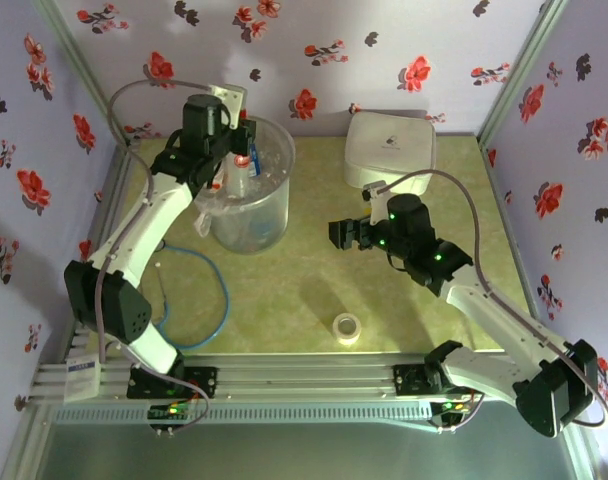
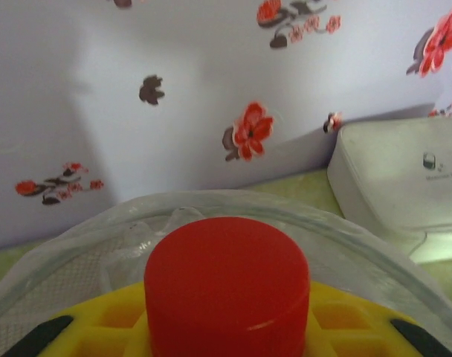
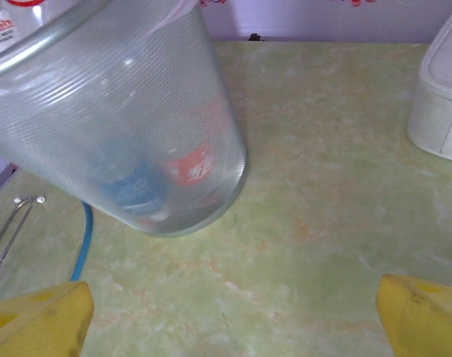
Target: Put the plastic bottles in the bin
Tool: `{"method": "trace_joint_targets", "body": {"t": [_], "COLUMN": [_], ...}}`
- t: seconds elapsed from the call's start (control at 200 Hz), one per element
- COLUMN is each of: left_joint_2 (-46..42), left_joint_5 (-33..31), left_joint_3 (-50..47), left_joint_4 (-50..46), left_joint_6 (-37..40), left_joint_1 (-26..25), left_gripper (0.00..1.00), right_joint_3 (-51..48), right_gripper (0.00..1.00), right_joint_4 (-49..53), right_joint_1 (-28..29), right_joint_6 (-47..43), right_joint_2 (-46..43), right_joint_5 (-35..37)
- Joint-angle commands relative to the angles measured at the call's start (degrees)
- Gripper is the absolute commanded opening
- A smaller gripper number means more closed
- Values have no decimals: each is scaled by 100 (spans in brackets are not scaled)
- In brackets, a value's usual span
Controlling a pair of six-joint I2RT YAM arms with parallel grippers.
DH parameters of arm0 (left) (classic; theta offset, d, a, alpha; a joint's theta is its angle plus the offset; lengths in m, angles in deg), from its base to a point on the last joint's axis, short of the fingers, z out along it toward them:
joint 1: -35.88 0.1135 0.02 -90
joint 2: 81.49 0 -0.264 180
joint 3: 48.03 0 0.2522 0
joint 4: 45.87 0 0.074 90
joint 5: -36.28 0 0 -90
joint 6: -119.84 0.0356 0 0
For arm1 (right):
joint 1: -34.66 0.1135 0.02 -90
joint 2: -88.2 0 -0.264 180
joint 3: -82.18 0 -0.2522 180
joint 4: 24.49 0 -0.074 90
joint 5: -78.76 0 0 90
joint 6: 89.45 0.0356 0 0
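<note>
Table (image 1: 314, 290): green marbled top, with everything below standing on or over it.
Bin (image 1: 249, 195): clear bucket at the far left of the table.
White box (image 1: 389, 148): lidded, at the far edge, to the right of the bin and apart from it.
Left gripper (image 1: 236, 150): over the bin's mouth, fingers closed narrow on 1 bottle (image 2: 226, 286) (red cap up, between the yellow fingers).
Right gripper (image 1: 346, 235): over bare table in the middle, fingers spread wide, holding nothing.
Other bottles (image 3: 159, 175): at the bin's bottom, blurred through the wall; 1 red label and 1 blue label show.
Tape roll (image 1: 347, 328): clear, near the front edge, between the arms.
</note>
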Motion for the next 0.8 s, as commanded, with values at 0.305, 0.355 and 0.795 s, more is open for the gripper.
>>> {"method": "trace_joint_targets", "body": {"t": [0.305, 0.355, 0.795], "left_joint_2": [455, 543, 903], "left_joint_5": [439, 342, -43], "left_joint_3": [-901, -1065, -2534], "left_joint_4": [-854, -796, 22], "left_joint_6": [-236, -234, -788], "left_joint_1": [-191, -231, -280], "left_gripper": [0, 0, 0], "right_joint_3": [-21, -30, -12], "right_gripper": [98, 98, 98], "right_joint_4": [58, 58, 212], "right_joint_1": [-38, -47, -202], "right_joint_6": [66, 57, 221], "right_joint_2": [23, 23, 217], "right_joint_5": [179, 188, 453]}}
